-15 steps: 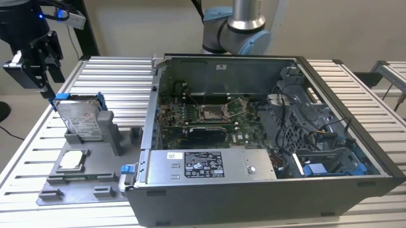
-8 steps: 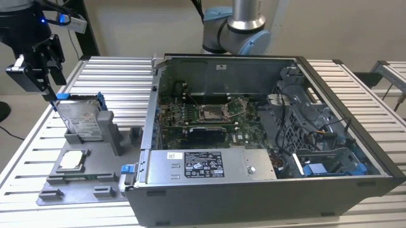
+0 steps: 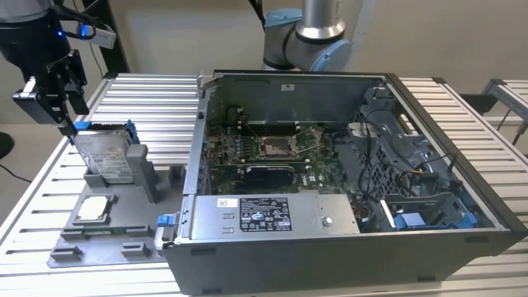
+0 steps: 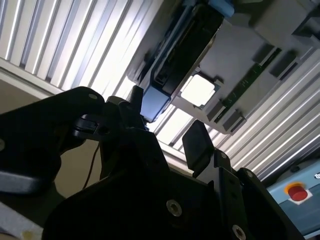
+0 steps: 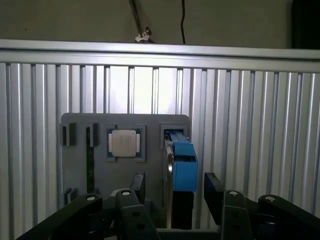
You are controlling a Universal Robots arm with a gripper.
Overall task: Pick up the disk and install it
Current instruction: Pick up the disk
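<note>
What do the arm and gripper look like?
Silver-grey tubular metal arm with light-blue joint caps. Matte black two-finger gripper: angular linkage fingers with silver screws, blue indicator light on its body.

The disk [image 3: 107,158] and grey holder [image 3: 111,244] rise from a grey plate on the table [image 3: 33,185], computer case wall [image 3: 195,154] just beside.

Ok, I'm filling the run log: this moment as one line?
gripper: fingers open, either side of the disk | disk: upright in the grey holder, not yet lifted | computer case: open, disk not installed
</note>
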